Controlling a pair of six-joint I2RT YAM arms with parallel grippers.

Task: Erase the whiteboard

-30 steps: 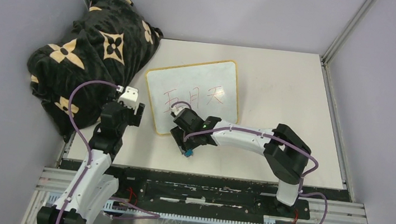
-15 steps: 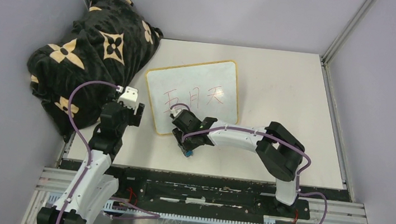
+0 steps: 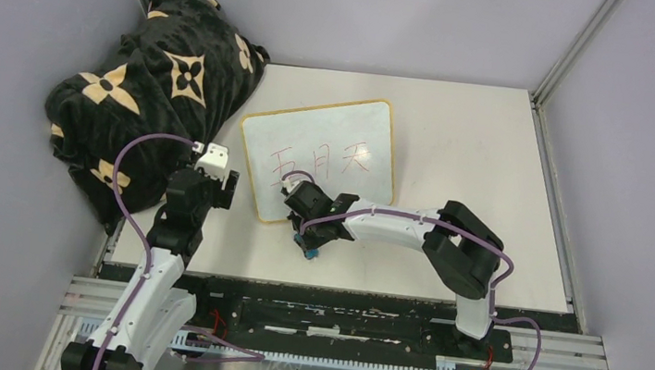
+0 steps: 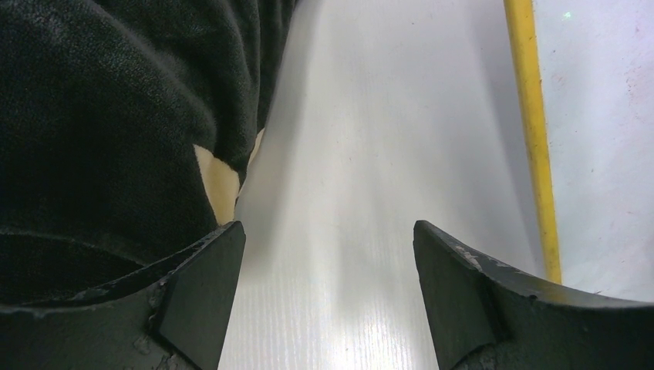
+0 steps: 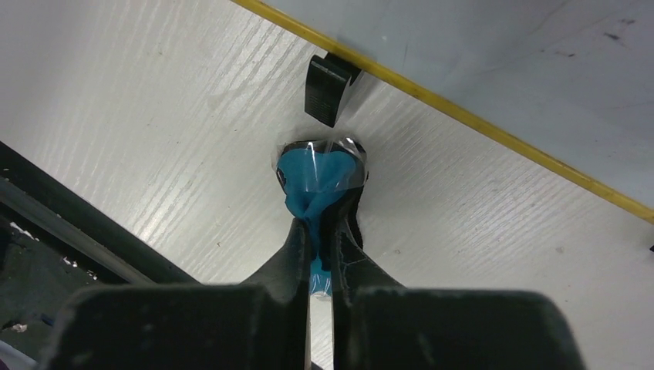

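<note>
Pickup step. Right gripper is clamped on the blue eraser, off the seven o'clock edge of the whiteboard at mid-table; red writing is intact. Left gripper is wide and empty at nine o'clock. Next move, as judged: lift the eraser, carry it toward twelve, wipe.

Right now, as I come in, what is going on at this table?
The right fingers are shut on a small blue piece, likely an eraser. They hold it at the table, beside a black foot on the near edge of the whiteboard. The red writing is all there, so no wiping has begun. The left fingers are open and empty, between the blanket and the board.
</note>
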